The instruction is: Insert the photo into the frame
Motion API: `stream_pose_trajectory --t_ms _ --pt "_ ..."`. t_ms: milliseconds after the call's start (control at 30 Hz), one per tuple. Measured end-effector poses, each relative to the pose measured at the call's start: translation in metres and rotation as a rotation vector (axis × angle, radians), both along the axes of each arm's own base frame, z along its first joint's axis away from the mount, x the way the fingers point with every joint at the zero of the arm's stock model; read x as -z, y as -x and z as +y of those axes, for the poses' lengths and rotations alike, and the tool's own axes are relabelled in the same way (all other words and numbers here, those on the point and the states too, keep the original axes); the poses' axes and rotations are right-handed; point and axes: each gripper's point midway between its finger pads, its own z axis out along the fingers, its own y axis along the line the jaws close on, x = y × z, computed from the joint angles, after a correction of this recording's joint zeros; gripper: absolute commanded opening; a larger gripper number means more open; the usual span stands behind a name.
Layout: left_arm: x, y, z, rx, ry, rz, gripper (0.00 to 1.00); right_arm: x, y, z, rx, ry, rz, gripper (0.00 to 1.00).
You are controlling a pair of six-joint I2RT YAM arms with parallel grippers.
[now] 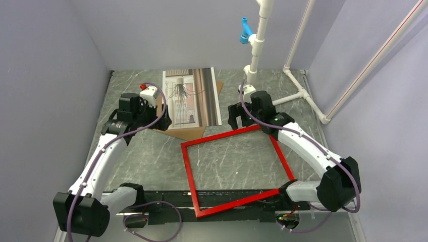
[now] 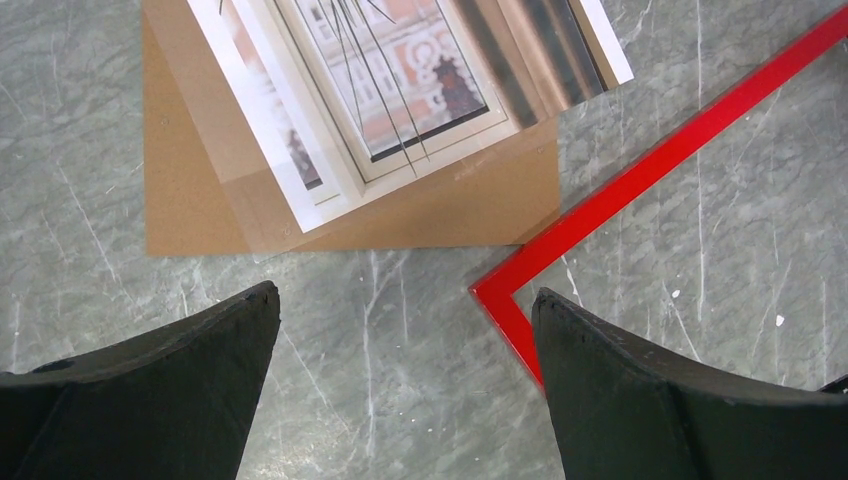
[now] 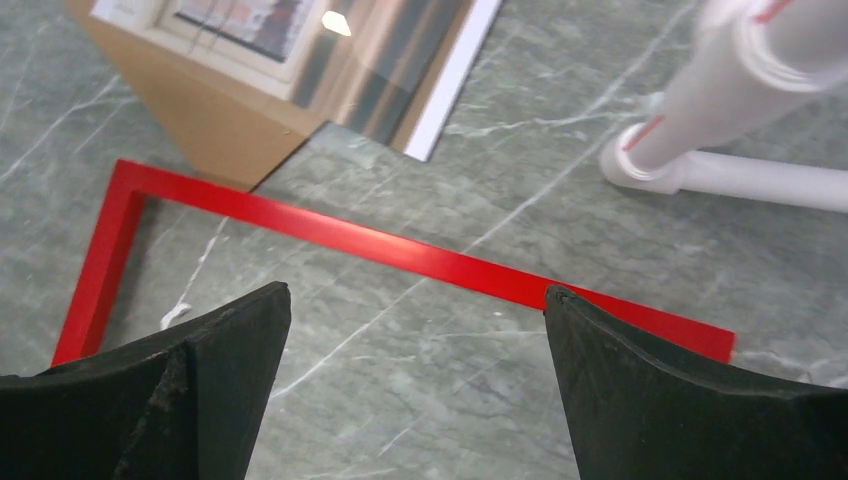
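The photo [image 1: 192,97], a print of a spiky plant at a window, lies face up at the back of the table on a brown backing board [image 1: 185,132]. The red frame [image 1: 188,174] lies flat in front of it, empty, its near corner over the arms' base rail. My left gripper [image 1: 160,117] hovers open at the photo's near left corner; below it in the left wrist view are the photo [image 2: 400,90], the board [image 2: 450,210] and the frame's corner [image 2: 510,290]. My right gripper [image 1: 241,121] hangs open over the frame's far bar [image 3: 380,245].
A white PVC pipe stand [image 1: 260,45] with a blue fitting rises at the back right, and its foot [image 3: 730,170] lies close to the frame's far right corner. Grey walls enclose the marbled table [image 1: 151,161] on three sides.
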Motion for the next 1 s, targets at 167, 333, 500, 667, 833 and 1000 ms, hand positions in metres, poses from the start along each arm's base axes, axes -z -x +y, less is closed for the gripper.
stream_pose_trajectory --t_ms 167,333,500,667,833,1000 --pt "0.0 0.0 -0.001 0.003 0.0 0.0 0.99 0.009 -0.018 -0.027 0.085 0.006 0.024 1.0" --pt "0.0 0.001 -0.003 0.022 -0.012 -0.007 0.99 0.017 -0.028 -0.038 0.119 0.015 0.044 1.0" --pt "0.0 0.001 -0.004 0.04 -0.027 -0.014 0.99 0.03 -0.041 -0.036 0.125 0.034 0.071 1.0" --pt "0.0 0.002 -0.005 0.049 -0.033 -0.017 0.99 0.035 -0.059 -0.035 0.133 0.045 0.079 1.0" --pt "0.001 0.002 -0.006 0.052 -0.037 -0.017 0.99 0.034 -0.079 -0.028 0.125 0.05 0.074 1.0" --pt "0.002 0.002 -0.006 0.054 -0.038 -0.014 0.99 0.031 -0.088 -0.02 0.104 0.032 0.071 1.0"
